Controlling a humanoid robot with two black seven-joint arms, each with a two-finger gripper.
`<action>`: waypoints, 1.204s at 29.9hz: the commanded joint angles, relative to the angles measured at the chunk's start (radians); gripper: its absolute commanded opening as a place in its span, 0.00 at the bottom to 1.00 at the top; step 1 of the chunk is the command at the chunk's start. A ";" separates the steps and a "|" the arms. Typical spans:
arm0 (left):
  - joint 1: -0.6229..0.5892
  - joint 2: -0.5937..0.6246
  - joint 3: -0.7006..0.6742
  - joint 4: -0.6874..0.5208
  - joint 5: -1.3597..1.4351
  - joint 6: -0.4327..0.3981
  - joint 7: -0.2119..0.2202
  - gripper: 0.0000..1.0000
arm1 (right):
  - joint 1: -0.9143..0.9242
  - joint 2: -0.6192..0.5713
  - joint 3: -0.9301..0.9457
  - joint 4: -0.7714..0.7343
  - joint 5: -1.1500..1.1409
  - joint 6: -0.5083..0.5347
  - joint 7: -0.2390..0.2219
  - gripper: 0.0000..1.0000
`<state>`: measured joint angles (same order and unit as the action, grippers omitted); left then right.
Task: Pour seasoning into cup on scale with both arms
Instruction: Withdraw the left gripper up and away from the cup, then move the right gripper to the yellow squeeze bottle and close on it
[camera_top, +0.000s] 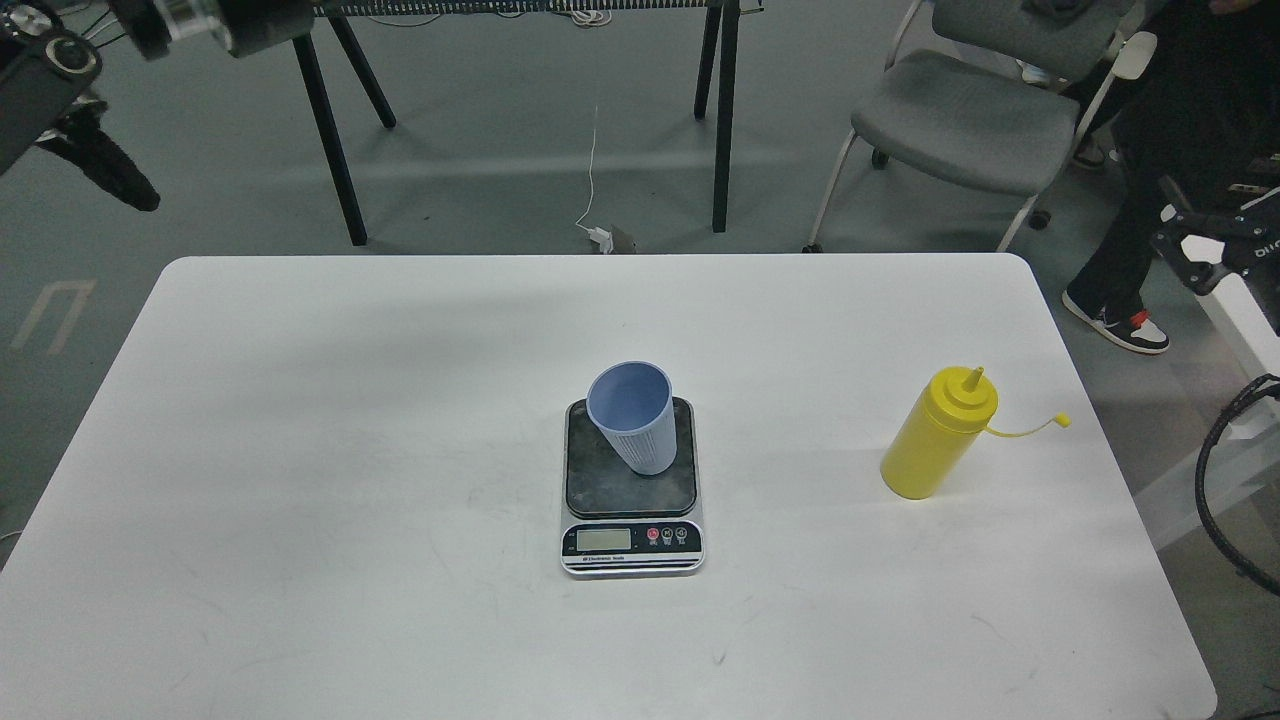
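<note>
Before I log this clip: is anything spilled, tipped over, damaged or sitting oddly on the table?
Nothing is spilled. The cup leans to the left on the scale, and the seasoning bottle stands upright to its right. Its small cap is off the nozzle, hanging out on its tether. The scale's platform looks smudged.

Ribbed plastic cup (634, 417) — glossy yellow bottle (936, 436) — matt table (300, 450).

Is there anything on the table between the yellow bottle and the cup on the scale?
Nothing visible. The seasoning stands upright near the right edge, the cup sits on the scale, and only bare white table lies between them.
</note>
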<state>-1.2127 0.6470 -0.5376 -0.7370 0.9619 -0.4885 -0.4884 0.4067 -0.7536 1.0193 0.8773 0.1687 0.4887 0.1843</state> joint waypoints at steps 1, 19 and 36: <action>0.027 0.031 -0.002 0.030 -0.182 0.000 0.000 0.37 | -0.089 -0.032 0.001 -0.001 0.020 0.000 0.000 1.00; 0.145 0.036 -0.007 0.146 -0.620 0.000 0.000 0.90 | -0.442 -0.012 -0.016 0.181 0.124 0.000 -0.023 1.00; 0.179 0.013 -0.004 0.149 -0.655 0.000 0.000 0.94 | -0.506 0.183 -0.039 0.243 0.112 0.000 -0.020 1.00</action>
<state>-1.0406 0.6629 -0.5432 -0.5878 0.3069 -0.4887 -0.4887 -0.0997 -0.6139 0.9804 1.1175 0.2836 0.4887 0.1613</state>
